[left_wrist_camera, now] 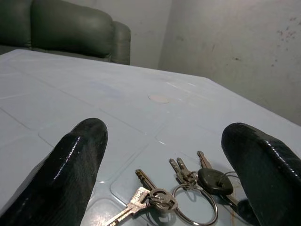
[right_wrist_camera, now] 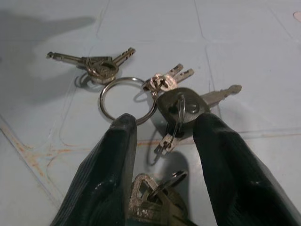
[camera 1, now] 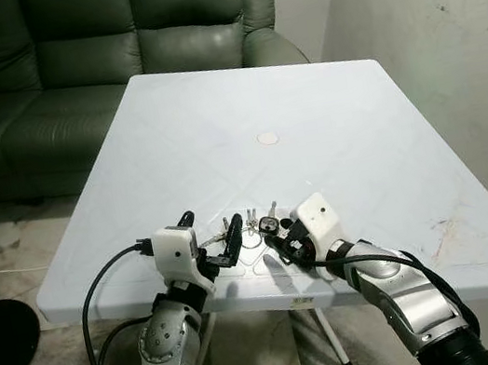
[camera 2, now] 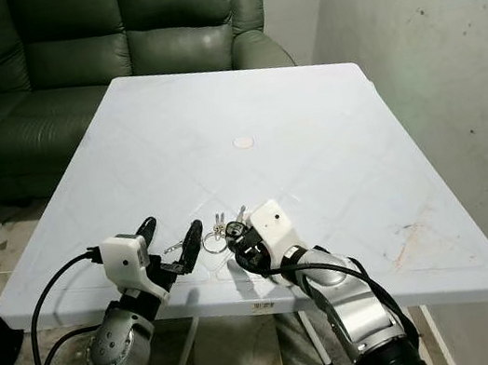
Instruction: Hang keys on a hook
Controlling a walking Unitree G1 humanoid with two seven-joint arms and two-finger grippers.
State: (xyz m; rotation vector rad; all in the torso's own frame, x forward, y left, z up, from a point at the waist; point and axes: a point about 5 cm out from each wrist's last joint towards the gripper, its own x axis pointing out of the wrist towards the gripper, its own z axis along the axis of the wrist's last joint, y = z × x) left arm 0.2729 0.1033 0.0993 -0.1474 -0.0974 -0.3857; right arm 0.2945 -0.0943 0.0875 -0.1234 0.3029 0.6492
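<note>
- right gripper (right_wrist_camera: 162,155) low over the near edge of the white table (camera 1: 324,102), fingers (right_wrist_camera: 101,179) spread apart, straddling part of the keys (right_wrist_camera: 155,94)
- in the right wrist view a black-headed key (right_wrist_camera: 181,106) and a small split ring lie between the two finger pads; another silver key sits close in at the base of the fingers, looks loose on the table rather than pinched, hard to be sure from this angle
- nothing clamped by the right gripper as far as seen; its tips are at or just above the tabletop
- left gripper (camera 1: 208,238) also at the near table edge, beside the bunch on the robot's left, fingers (left_wrist_camera: 70,165) wide apart, holding nothing
- left wrist view looks between its two black pads at the bunch lying flat just in front of them
- keys lie on the table between the two grippers: large ring (right_wrist_camera: 127,99) with several silver keys fanned out, one pair pointing off to the side
- small round white disc (camera 1: 268,139) near the table's middle, well apart from the keys
- rust-coloured scuff marks on the table's right part
- green leather sofa (camera 1: 90,58) behind the table, plain grey wall (camera 1: 443,24) on the right
- black cable (camera 1: 103,292) loops from the left wrist
</note>
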